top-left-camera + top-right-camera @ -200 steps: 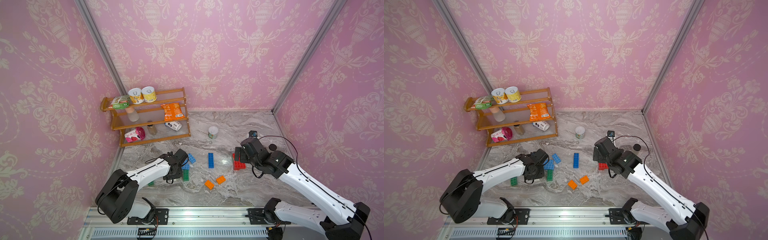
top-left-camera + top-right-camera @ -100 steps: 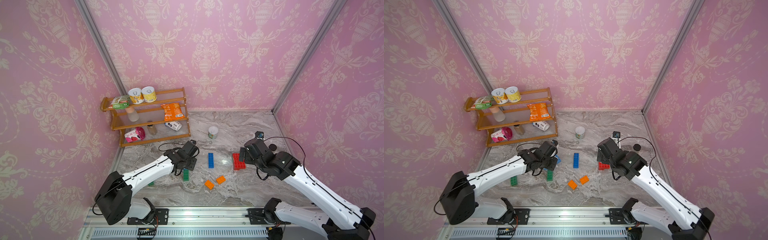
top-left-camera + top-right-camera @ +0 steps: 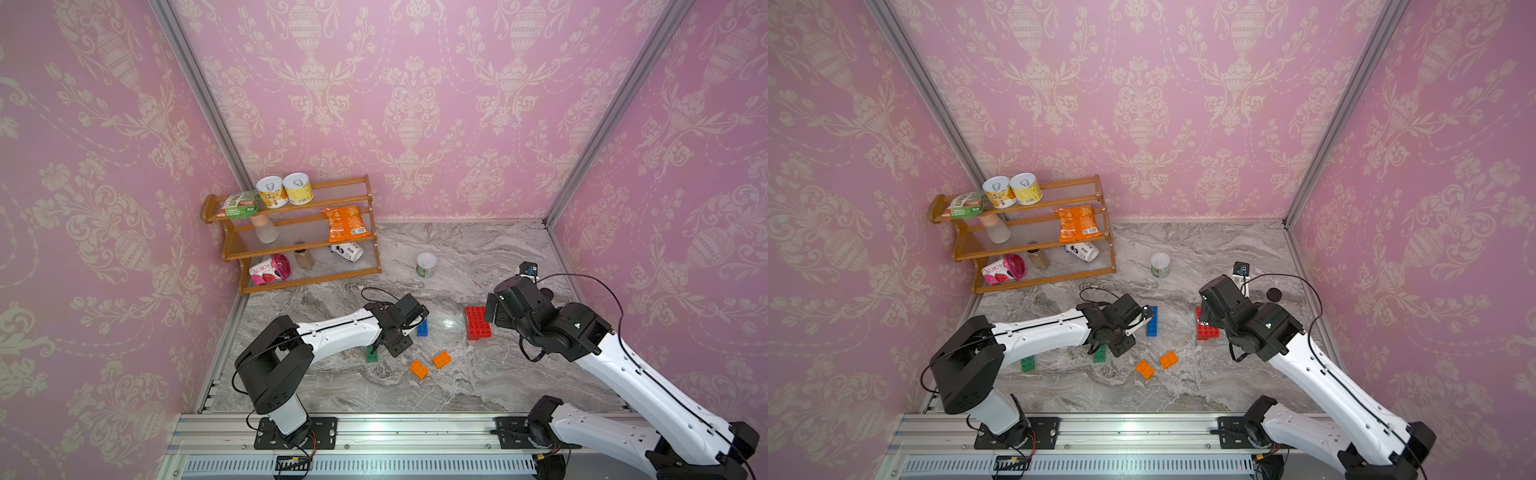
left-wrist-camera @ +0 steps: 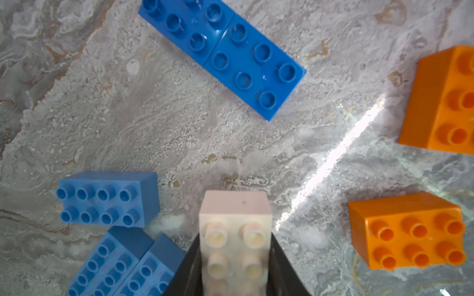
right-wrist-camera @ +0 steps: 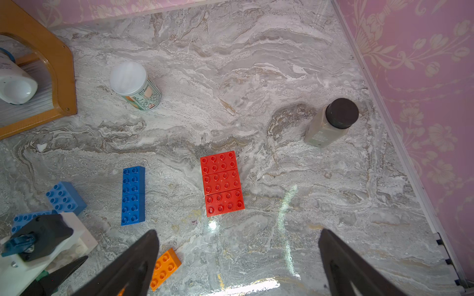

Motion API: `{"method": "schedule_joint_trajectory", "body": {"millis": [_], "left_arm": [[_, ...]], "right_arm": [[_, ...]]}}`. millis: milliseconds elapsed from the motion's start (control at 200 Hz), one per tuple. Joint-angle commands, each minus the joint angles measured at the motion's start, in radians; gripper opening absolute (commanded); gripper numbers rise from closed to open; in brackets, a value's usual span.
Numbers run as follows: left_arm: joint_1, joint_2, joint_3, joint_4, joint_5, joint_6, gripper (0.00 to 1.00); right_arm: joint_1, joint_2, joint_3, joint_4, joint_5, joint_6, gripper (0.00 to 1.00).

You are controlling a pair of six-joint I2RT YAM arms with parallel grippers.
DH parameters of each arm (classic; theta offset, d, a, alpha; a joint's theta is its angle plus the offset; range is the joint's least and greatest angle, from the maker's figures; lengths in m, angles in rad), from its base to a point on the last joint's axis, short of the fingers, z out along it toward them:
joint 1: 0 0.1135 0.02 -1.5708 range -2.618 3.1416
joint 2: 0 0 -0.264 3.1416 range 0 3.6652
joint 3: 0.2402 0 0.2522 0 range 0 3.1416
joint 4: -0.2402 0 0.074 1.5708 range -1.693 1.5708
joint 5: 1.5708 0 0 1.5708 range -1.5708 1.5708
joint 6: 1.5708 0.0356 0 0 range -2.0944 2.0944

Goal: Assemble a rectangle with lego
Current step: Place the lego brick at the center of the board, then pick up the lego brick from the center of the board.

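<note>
Pinching white brick (image 4: 234, 212) in left end effector (image 4: 234, 256) among blue bricks (image 4: 107, 200), blue bar (image 4: 223, 53) and orange bricks (image 4: 407, 230) scattered on surface (image 5: 256, 77), with right end effector (image 5: 238, 233) spread wide, empty, above red block (image 5: 221, 183) of three joined bricks.

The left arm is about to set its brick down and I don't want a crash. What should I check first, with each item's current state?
1. white brick clamped in left gripper: ok.
2. right gripper open, holding nothing: ok.
3. red bricks flush as one block: ok.
4. Bare table between red bricks and blue row: ok.
5. How high the white brick hangs above the table: cannot tell.
</note>
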Motion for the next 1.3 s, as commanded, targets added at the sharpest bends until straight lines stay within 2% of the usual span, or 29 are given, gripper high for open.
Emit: {"method": "schedule_joint_trajectory", "body": {"millis": [0, 145, 375, 500, 725, 795, 910, 1031, 1151, 1211, 1296], "left_arm": [[-0.017, 0.057, 0.026, -0.016, 0.026, 0.058, 0.19], [-0.035, 0.108, 0.033, -0.014, 0.022, 0.056, 0.21], [-0.048, 0.060, 0.028, -0.007, 0.026, 0.036, 0.53], [-0.048, -0.041, 0.006, -0.002, 0.011, 0.001, 0.66], [-0.048, -0.294, -0.091, 0.043, -0.027, -0.119, 0.69], [-0.047, -0.382, -0.139, 0.064, -0.102, -0.189, 0.70], [-0.036, -0.526, -0.233, 0.103, -0.296, -0.344, 0.70], [0.018, -0.671, -0.324, 0.080, -0.480, -0.604, 0.77], [0.099, -0.805, -0.374, -0.061, -0.613, -0.922, 0.86], [0.152, -0.859, -0.371, -0.210, -0.646, -1.100, 0.90], [0.188, -0.934, -0.370, -0.294, -0.675, -1.181, 0.95]], "right_arm": [[-0.004, 0.007, 0.035, -0.025, 0.011, 0.016, 1.00], [-0.004, 0.017, 0.040, -0.025, 0.005, 0.011, 1.00], [-0.004, 0.038, 0.040, -0.022, -0.017, 0.019, 1.00], [-0.004, 0.042, 0.039, -0.016, -0.031, 0.024, 1.00], [0.018, 0.079, 0.014, 0.049, -0.124, 0.024, 0.97], [0.043, 0.116, 0.004, 0.081, -0.164, 0.025, 0.97], [0.108, 0.195, 0.004, 0.148, -0.228, 0.016, 0.96], [0.179, 0.302, 0.030, 0.207, -0.310, -0.005, 0.96], [0.235, 0.416, 0.075, 0.255, -0.404, -0.033, 0.95], [0.265, 0.466, 0.098, 0.263, -0.428, -0.045, 0.94], [0.298, 0.536, 0.132, 0.265, -0.460, -0.075, 0.93]]}}
